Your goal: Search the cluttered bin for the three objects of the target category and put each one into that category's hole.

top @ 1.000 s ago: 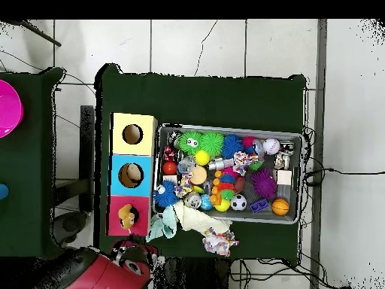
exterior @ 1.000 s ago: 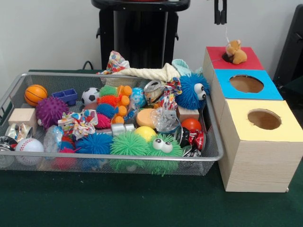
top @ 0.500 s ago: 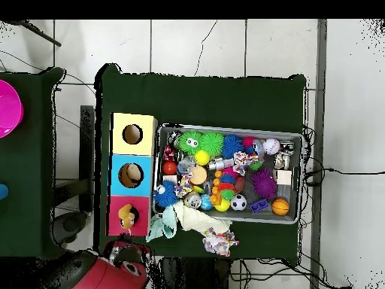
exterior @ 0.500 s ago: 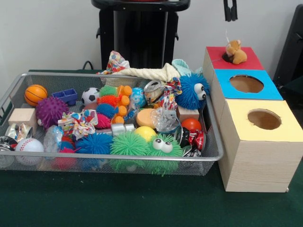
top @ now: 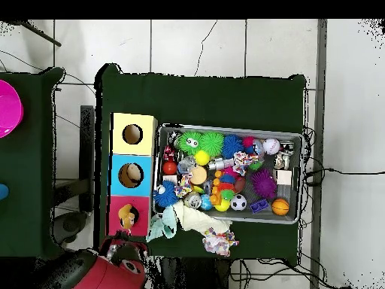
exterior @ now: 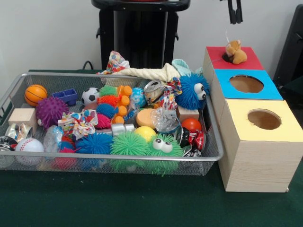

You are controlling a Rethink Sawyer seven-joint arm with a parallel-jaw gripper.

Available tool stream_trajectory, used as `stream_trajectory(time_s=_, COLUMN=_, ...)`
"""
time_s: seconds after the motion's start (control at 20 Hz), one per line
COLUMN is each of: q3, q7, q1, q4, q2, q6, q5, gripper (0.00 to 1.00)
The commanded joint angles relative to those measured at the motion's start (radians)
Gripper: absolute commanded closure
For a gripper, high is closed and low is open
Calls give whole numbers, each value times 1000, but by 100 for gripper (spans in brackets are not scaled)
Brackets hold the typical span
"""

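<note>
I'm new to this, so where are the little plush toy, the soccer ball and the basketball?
plush toy (exterior: 235, 51), front view, its body.
soccer ball (exterior: 89, 95), front view, its middle.
basketball (exterior: 35, 94), front view, its middle.

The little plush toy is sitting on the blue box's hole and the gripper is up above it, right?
Not quite: the plush toy sits at the hole of the red box, not the blue one, as the front view shows. The gripper is indeed above it.

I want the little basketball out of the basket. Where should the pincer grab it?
Grab the orange basketball across its round middle, coming straight down from above. It sits in the far corner of the wire bin, with its top bare. The bin's walls stand close on two sides, so the side toward the blue toy looks like the freer one.
</note>
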Motion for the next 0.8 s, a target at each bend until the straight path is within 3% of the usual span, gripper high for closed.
stream_trajectory(time_s=0.05, q3=201, q7=322, q1=-12, q4=-60, q2=17, q6=111, q5=-4, gripper=100)
stream_trajectory(time_s=0.55, q3=264, q7=312, q1=-31, q4=-83, q2=14, q6=206, q5=-29, gripper=100)
stream_trajectory(time_s=0.8, q3=303, q7=314, q1=-44, q4=-71, q2=-21, q6=233, q5=-41, gripper=100)
